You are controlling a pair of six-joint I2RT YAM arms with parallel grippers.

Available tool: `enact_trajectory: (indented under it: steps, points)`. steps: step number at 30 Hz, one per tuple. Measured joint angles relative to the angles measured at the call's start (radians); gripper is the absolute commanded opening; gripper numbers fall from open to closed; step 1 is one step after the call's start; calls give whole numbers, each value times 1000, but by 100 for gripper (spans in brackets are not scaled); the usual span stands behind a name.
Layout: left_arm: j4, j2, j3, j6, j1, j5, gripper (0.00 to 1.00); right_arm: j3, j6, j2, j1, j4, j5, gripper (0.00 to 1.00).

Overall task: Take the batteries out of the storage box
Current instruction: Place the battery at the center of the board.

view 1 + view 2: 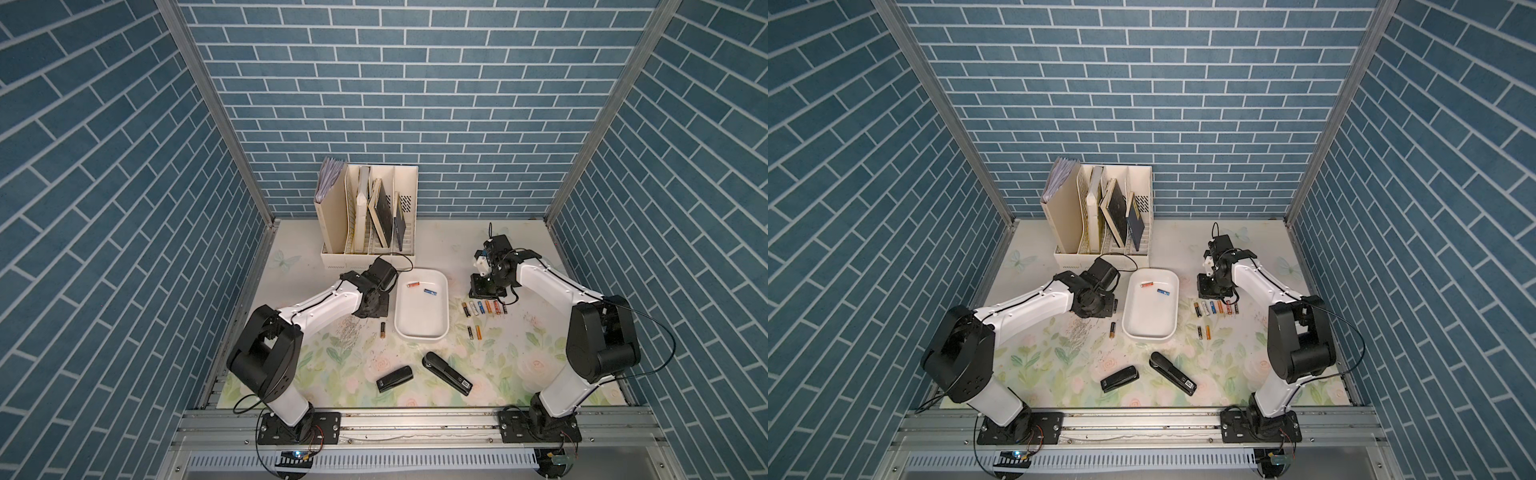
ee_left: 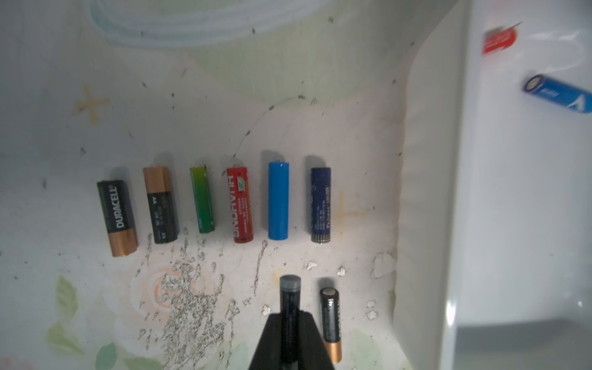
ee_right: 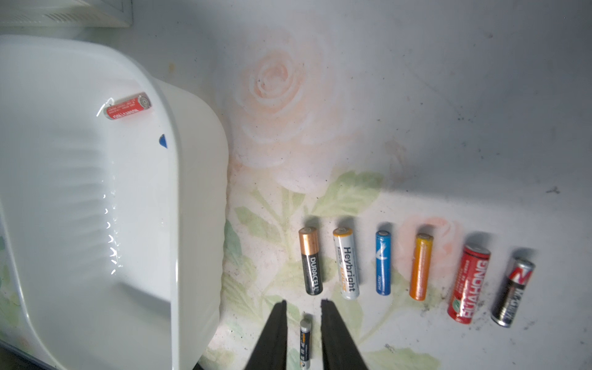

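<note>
Left wrist view has the left gripper (image 2: pixel 290 317) clamped tight on a dark battery (image 2: pixel 290 291), which pokes out past the fingertips, grey end showing. I cannot tell whether it touches the floral mat (image 2: pixel 224 112). Just beside it a black-and-gold battery (image 2: pixel 331 323) lies on the mat. Further out, a row of six batteries (image 2: pixel 239 205) lies side by side, none touching: two black-and-gold, a green, a red, a light blue and a dark blue. The white storage box (image 2: pixel 432 192) stands next to that row and holds a red battery (image 2: pixel 499 40) and a blue battery (image 2: pixel 557 94), apart from each other. In the right wrist view the right gripper (image 3: pixel 302 304) has its fingers parted, and a small battery (image 3: pixel 305 339) lies on the mat in the gap, clear of both. A second row of six batteries (image 3: pixel 383 262) lies beyond it on that side of the box. In both top views the storage box (image 1: pixel 419 336) (image 1: pixel 1148 337) sits mid-table between the two arms. A short black stapler (image 1: pixel 395 378) and a longer black stapler (image 1: pixel 448 372) lie nearer the front edge.
</note>
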Motion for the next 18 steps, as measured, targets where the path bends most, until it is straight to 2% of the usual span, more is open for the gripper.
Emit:
enact_trajectory:
  steps: [8,18]
  points:
    - [45,2,-83,-34,2,45,14,0,0,0,0,-2,0,23]
    - [85,52,-95,-47,2,74,14,0,0,0,0,-3,1,23]
